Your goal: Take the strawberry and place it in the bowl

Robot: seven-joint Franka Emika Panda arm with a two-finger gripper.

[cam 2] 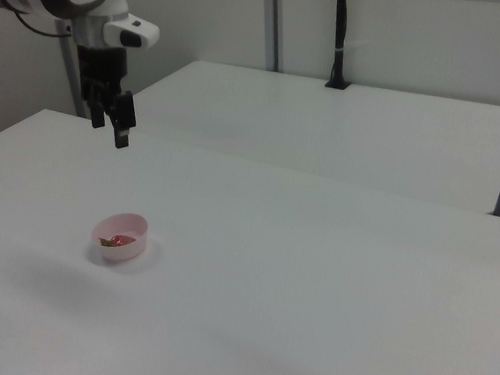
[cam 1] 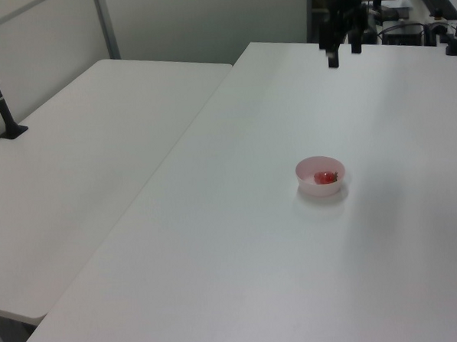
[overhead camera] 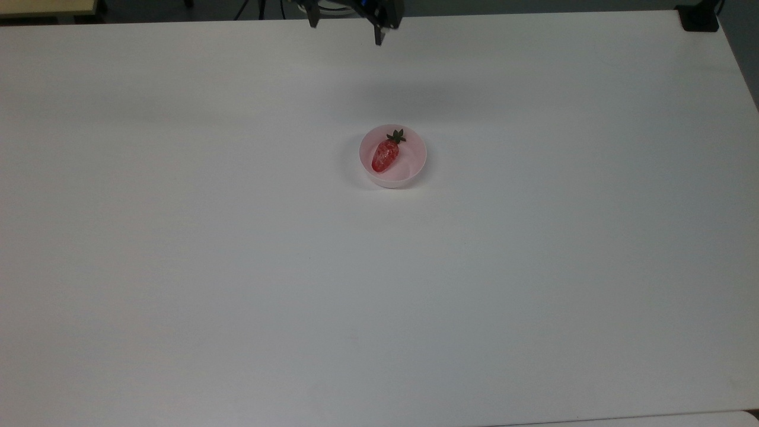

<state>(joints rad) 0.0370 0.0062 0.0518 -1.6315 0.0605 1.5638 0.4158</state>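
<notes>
I see my end effector (cam 2: pixel 111 124) hanging high above the white tabletop (overhead camera: pixel 379 284), fingers spread, apparently holding nothing. The strawberry (overhead camera: pixel 385 154) lies inside the pink bowl (overhead camera: pixel 412 170), leafy top toward the top view's upper edge.

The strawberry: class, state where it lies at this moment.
The strawberry lies inside the pink bowl near the table's middle in the top view, leafy end toward the top.

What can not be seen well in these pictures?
- End effector: in the top view, the picture's upper edge cuts off its upper part and the whole arm.
- Strawberry: in the left view and the right view, the bowl wall hides its lower part; leaves and speckles are too small to tell.
</notes>
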